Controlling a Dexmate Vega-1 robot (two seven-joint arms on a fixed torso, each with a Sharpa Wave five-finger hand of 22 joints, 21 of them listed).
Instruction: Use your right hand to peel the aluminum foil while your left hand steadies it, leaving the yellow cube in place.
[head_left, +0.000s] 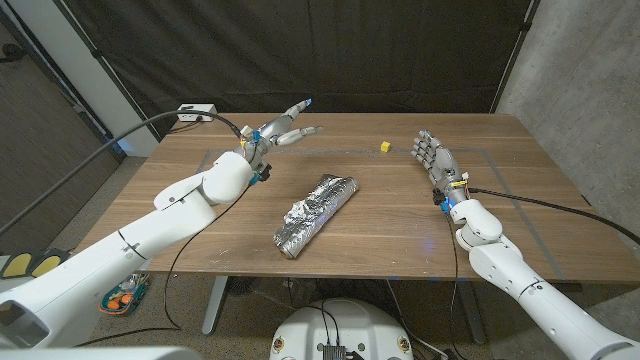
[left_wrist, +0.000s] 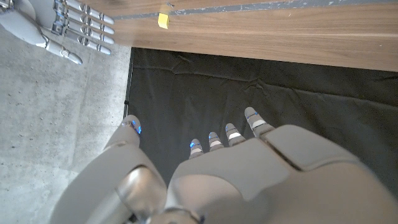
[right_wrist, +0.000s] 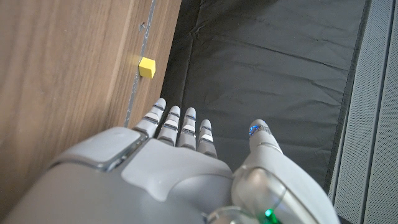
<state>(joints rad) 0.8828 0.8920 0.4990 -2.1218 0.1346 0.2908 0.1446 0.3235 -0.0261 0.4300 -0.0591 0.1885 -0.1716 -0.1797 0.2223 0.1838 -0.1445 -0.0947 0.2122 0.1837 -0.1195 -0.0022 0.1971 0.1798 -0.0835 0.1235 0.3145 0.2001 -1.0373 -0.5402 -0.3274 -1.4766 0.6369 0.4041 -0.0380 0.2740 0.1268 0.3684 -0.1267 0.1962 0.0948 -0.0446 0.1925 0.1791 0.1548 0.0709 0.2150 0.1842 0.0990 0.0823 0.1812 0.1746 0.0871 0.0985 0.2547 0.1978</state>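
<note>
Both the left hand (head_left: 283, 133) and right hand (head_left: 435, 158), fingers spread and empty, stand well apart from the crinkled foil roll (head_left: 315, 213), likely light and easily torn, best pinched at a loose edge

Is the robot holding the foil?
No, in the head view the foil lies alone mid-table, with the left hand and right hand both open and away from it.

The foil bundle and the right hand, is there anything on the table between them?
No. In the head view, only bare wooden table lies between the foil bundle and the right hand; the yellow cube sits farther back.
</note>
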